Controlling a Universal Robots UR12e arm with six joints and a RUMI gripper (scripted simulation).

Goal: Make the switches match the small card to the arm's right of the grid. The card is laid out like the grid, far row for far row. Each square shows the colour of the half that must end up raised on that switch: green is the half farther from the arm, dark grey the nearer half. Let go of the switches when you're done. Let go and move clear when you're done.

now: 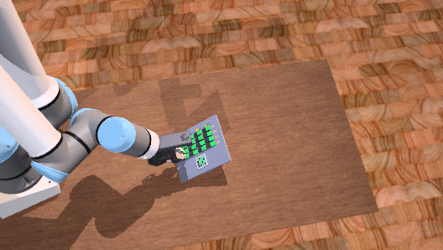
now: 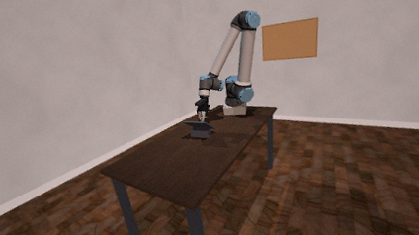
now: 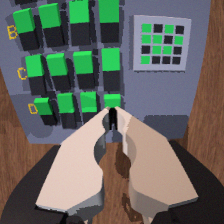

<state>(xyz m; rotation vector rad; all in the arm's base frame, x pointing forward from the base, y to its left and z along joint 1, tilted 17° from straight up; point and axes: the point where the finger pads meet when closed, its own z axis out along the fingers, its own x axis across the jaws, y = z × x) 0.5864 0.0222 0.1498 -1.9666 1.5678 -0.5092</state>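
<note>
A grey panel on the table holds a grid of green and dark grey rocker switches, with rows marked B, C and D in the wrist view. The small card of green and dark squares sits to the right of the grid; it also shows in the top view. My gripper is shut and empty, its fingertips pressed together at the near half of the rightmost switch in row D. In the top view the gripper is at the panel's near left edge.
The panel stands on a dark wooden table near the arm's base. The arm reaches over the table from the left. An orange board hangs on the wall behind.
</note>
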